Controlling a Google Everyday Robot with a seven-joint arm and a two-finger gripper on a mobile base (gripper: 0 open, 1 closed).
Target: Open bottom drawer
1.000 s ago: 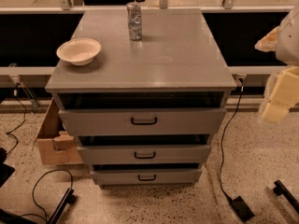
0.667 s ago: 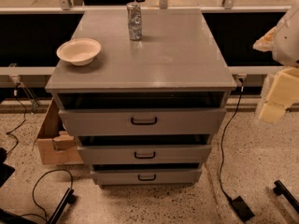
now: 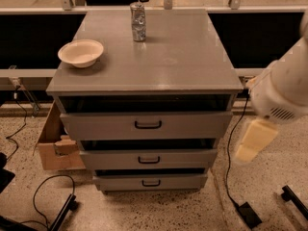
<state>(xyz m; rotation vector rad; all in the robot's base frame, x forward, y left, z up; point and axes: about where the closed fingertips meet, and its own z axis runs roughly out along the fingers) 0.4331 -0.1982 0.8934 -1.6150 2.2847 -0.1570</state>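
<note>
The grey cabinet [image 3: 144, 57] has three drawers stacked at its front. The bottom drawer [image 3: 120, 182] is the lowest and narrowest, with a small black loop handle [image 3: 151, 183]; its front is in line under the middle drawer [image 3: 192, 159], with a dark gap above it. The top drawer [image 3: 96, 125] is the widest. My gripper [image 3: 255, 139], a pale yellow part under the white arm [image 3: 284, 88], hangs in the air to the right of the cabinet, a little higher than the cabinet top, touching nothing.
A cream bowl [image 3: 81, 52] and a silvery can [image 3: 138, 21] stand on the cabinet top. A cardboard box [image 3: 54, 146] sits on the floor at the cabinet's left. Black cables [image 3: 41, 201] and a power brick [image 3: 248, 213] lie on the speckled floor.
My arm and gripper have moved left and down, closer to the cabinet's right side. The drawers, bowl and can have not moved.
</note>
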